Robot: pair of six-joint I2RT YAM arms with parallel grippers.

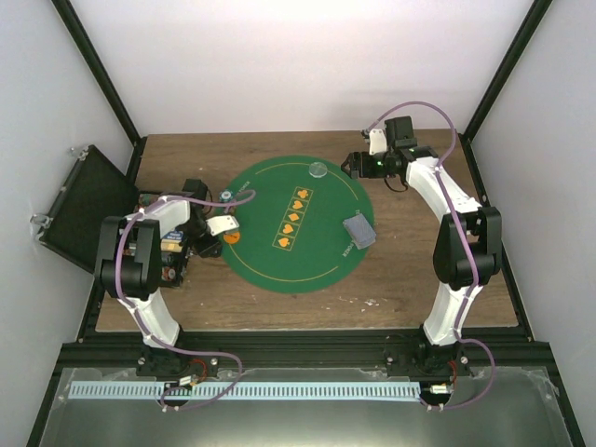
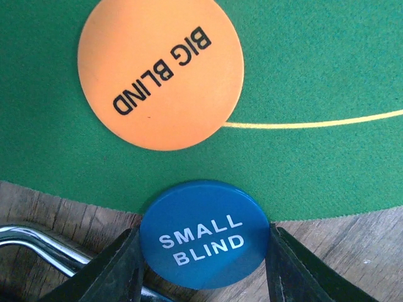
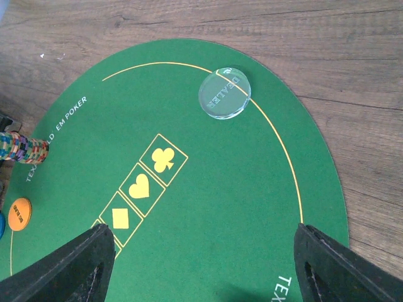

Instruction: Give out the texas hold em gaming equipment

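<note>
Disc, blue, reads SMALL BLIND in white.

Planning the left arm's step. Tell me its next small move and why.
Probably ease the blue disc forward onto the green mat, then open. The left jaws press it on both sides, and it sits across the mat's edge, partly above bare wood, while the orange disc lies fully on the felt.
</note>
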